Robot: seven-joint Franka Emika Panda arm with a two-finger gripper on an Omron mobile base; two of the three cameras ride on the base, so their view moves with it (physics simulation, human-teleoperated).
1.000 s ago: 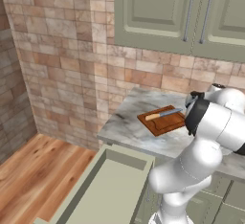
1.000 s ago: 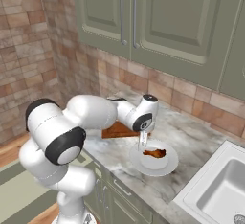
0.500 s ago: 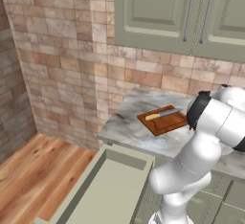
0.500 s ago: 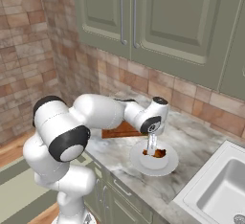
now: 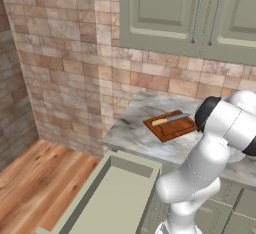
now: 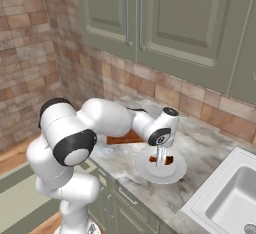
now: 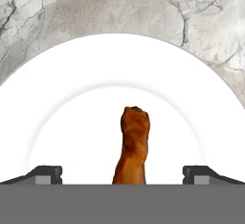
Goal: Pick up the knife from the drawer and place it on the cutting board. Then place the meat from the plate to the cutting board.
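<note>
Left base view: flat square reddish-brown wooden cutting board (image 5: 171,125) lies at centre-right of frame on the grey-veined marble counter (image 5: 135,137), w/ the small knife (image 5: 170,119) (tan wooden handle, short grey-blue blade) resting diagonally across its top, blade toward upper right. The wide sage-green drawer (image 5: 107,201), pale green inside, stands pulled out at bottom centre, below the counter edge. The white arm (image 5: 210,153) rises at lower right and blocks the counter beyond the board.

Right base view: round white shallow plate (image 6: 176,172) sits at centre frame on the counter, near its front edge; white sink (image 6: 226,198) at lower right, well apart from the plate. The small reddish-brown meat (image 6: 168,160) lies on the plate. The two-finger gripper (image 6: 161,162) points straight down over the plate, tips at the level of the meat. A strip of the board shows behind the forearm, left of the plate.

Hand view: the meat appears as an elongated orange-brown piece running up from bottom centre, plate rim arcing across the upper half, marble above it. The dark fingertips (image 7: 45,174) sit at bottom left and bottom right, one on each side of the meat and apart from it: jaws spread wide, gripping nothing.

Sage-green wall cabinets (image 6: 165,23) w/ metal bar handles fill the upper frame in both base views; brick-pattern tile backsplash (image 5: 75,73) below them.
</note>
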